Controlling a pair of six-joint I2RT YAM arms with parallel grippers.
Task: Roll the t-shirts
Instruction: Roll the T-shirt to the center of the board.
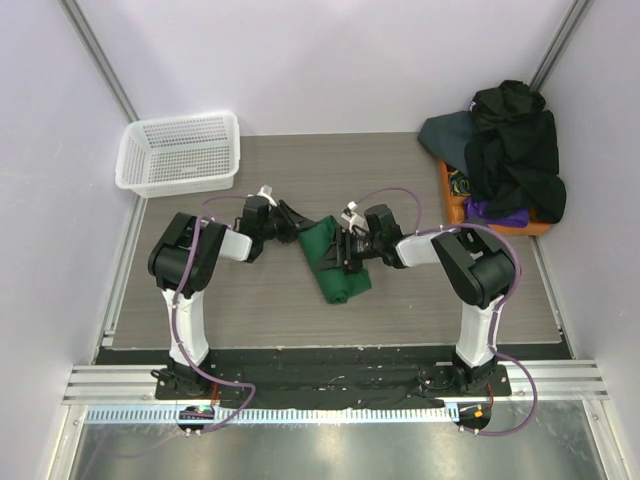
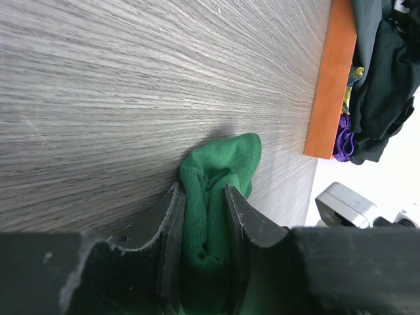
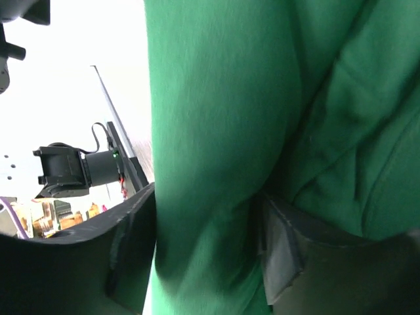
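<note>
– So where's the green t-shirt (image 1: 338,270) sitting right now?

– Pretty much mid-table (image 1: 260,305), bunched into a narrow crumpled strip between the two arms. From the top view its far end is running up toward the left arm and its near end is trailing toward the near edge.

– Are both grippers actually grabbing it?

– Just the left one. The left gripper (image 2: 202,197) is clenching a scrunched fold at the far left end. In its wrist view both fingers (image 2: 172,216) are pressing into the cloth from either side, and a rounded lump is poking out past the tips, just over the woodgrain. The right gripper (image 3: 203,220) is opening around a thick fold, on the strip's right side. Its wrist view is almost all green fabric with a finger showing on each side.

– Is the shirt lying flat or getting lifted?

– Can't tell, honestly. From above the near end looks like it's resting on the table, but I can't say whether the pinched part is lifted.

– What else is hanging around?

– A white mesh basket (image 1: 180,150) is sitting at the far left corner, well apart from the shirt. An orange tray (image 1: 450,195) is sitting far right, and a heap of dark clothes (image 1: 515,150) is piling over it, with something purple (image 1: 498,213) peeking out at the near side.
</note>
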